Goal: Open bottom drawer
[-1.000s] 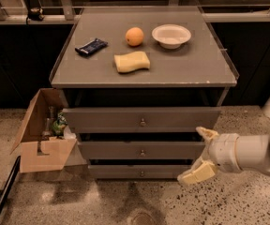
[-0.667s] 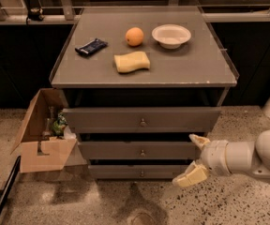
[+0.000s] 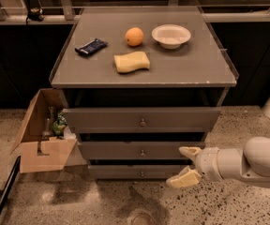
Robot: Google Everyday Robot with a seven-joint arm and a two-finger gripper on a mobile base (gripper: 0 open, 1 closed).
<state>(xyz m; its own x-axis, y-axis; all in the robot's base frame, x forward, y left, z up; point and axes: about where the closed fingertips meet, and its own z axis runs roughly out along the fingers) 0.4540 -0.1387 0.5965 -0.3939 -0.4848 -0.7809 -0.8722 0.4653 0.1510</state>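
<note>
The bottom drawer (image 3: 121,171) has a small knob (image 3: 142,174), and nothing touches it. The gripper (image 3: 187,164) hangs near the drawer's right end, fingers wide apart, holding nothing.

so on the bench (image 3: 191,69) the sponge (image 3: 131,62) sits about centre, orange (image 3: 134,36) at its 12 o'clock, bowl (image 3: 171,35) at 2, snack bar (image 3: 91,46) at 10. bottom drawer (image 3: 125,171) is lowest underneath. cardboard box (image 3: 41,144) on the floor (image 3: 238,210) at its 9 o'clock, end effector (image 3: 187,165) at its 3 o'clock, by the right end
</note>
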